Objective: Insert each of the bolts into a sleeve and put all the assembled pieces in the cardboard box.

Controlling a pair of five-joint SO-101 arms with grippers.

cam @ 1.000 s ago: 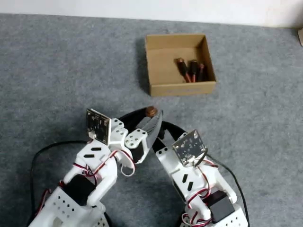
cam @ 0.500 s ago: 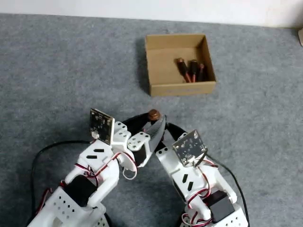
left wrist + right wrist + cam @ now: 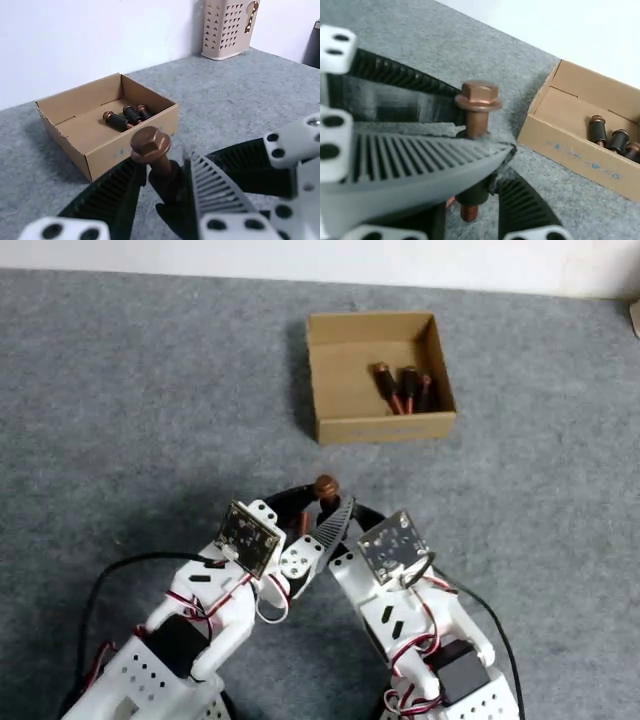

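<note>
Both arms leaned in from the near edge of the counter (image 3: 150, 390), wrists angled toward each other so the grippers met in the middle. The left gripper (image 3: 165, 165) was partly open around the shank of an upright bolt (image 3: 150, 144), hex head on top. The right gripper (image 3: 475, 197) was closed around the black sleeve (image 3: 476, 192) on the bolt's lower end, and the bolt's tip poked out below it. Toward the far edge sat the cardboard box (image 3: 345, 425), with three assembled pieces (image 3: 402, 388) lying toward its right side.
</note>
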